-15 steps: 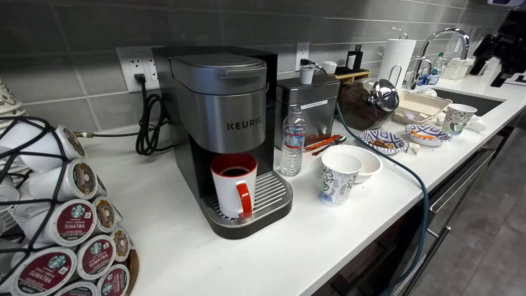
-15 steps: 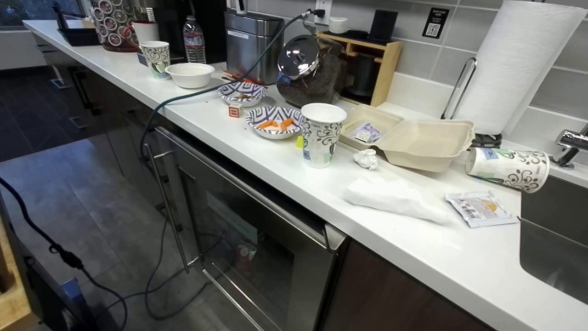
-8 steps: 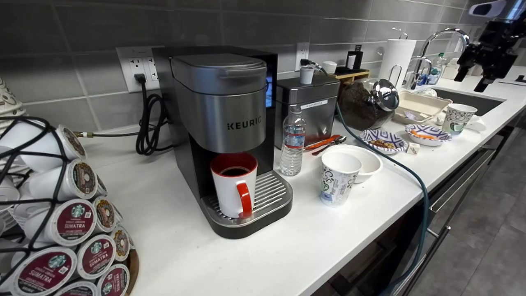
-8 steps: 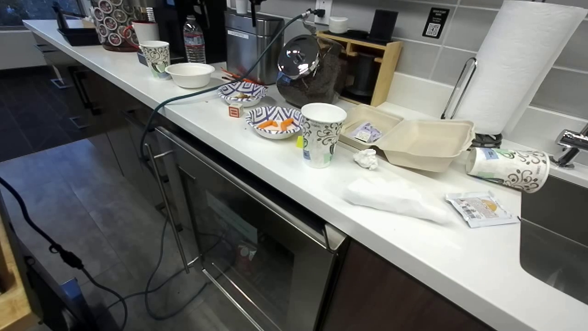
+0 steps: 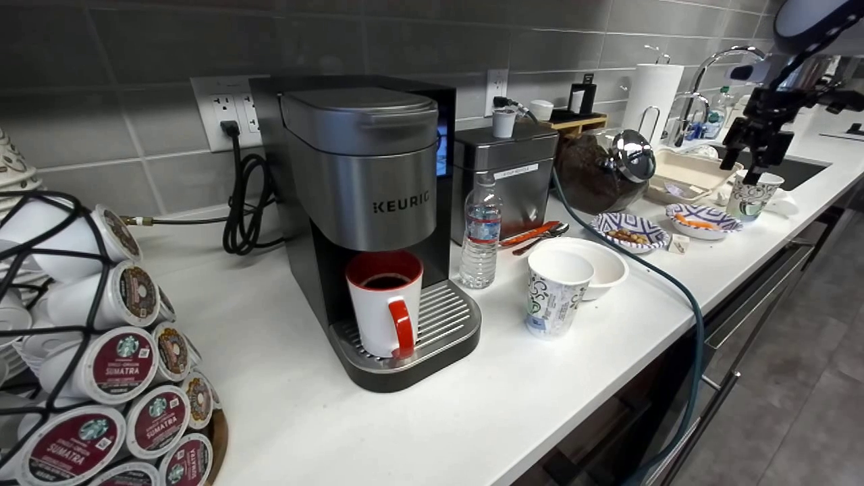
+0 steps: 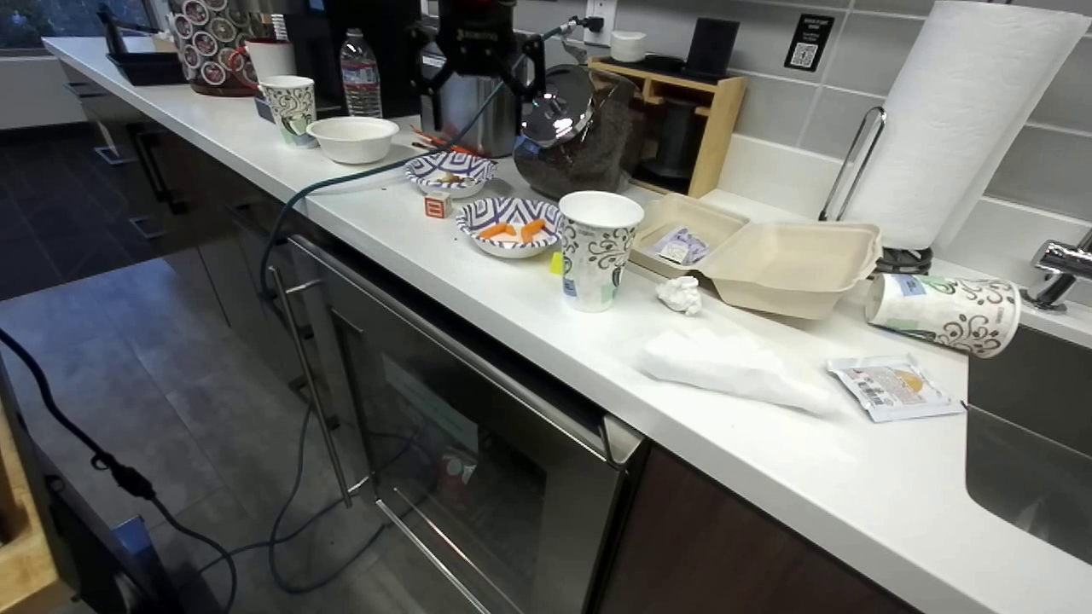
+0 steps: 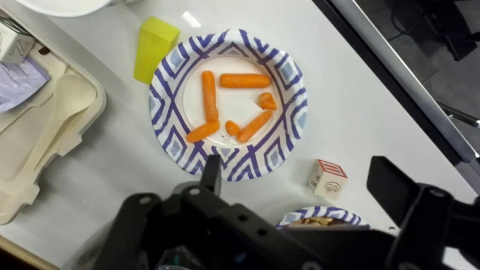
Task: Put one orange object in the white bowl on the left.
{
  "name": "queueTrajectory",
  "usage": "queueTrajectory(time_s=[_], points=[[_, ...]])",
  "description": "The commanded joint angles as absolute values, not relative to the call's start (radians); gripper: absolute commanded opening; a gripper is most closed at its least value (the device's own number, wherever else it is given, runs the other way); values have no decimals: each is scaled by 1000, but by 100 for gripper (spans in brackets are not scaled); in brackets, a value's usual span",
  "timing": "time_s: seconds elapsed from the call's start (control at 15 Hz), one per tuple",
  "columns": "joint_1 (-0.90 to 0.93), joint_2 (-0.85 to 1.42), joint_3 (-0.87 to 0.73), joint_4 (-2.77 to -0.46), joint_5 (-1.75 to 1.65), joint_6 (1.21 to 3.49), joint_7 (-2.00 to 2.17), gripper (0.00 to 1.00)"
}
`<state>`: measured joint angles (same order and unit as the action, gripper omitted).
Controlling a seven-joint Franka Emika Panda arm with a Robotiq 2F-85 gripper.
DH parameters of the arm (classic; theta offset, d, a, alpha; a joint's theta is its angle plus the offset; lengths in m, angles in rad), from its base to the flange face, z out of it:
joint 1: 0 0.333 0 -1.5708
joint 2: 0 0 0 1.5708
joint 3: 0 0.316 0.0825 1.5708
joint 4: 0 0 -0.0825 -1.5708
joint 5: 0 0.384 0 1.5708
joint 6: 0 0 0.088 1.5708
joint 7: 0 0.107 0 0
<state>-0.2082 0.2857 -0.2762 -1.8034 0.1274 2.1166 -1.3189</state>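
Note:
Several orange carrots (image 7: pixel 208 95) lie in a purple-and-white patterned paper dish (image 7: pixel 294 90). The carrots also show in both exterior views (image 5: pixel 695 221) (image 6: pixel 533 228). The white bowl (image 6: pixel 352 141) is plain and round, farther along the counter beside a printed paper cup. It is partly hidden by that cup in an exterior view (image 5: pixel 611 266) and out of the wrist view. My gripper (image 7: pixel 298 178) is open with nothing in it. It hangs above the counter near the patterned dishes, seen in both exterior views (image 5: pixel 742 169) (image 6: pixel 479 126).
A letter block (image 7: pixel 328 180) and a second patterned dish with nuts (image 6: pixel 450 177) lie near the carrots. A yellow block (image 7: pixel 155 48), a tall paper cup (image 6: pixel 597 256) and a takeout container (image 6: pixel 785 273) stand close by. A hose (image 6: pixel 367 173) crosses the counter before the white bowl.
My gripper has come down and inward over the counter, closer to the patterned dishes. It now shows in both exterior views. The carrots, dishes and white bowl have not moved.

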Motion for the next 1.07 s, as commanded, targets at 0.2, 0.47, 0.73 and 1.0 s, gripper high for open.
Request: queueTrajectory(time_s=[0.2,0.47,0.73,1.0], points=[[-313,515,-186,-1593,113,2081,-1262,100],[-348,589,-156,-1537,109,2076,-1243,93],[-370,641,-141,-1495,103,2074,-1219,70],[-382,676,-128,-1468,101,2071,-1206,31]])
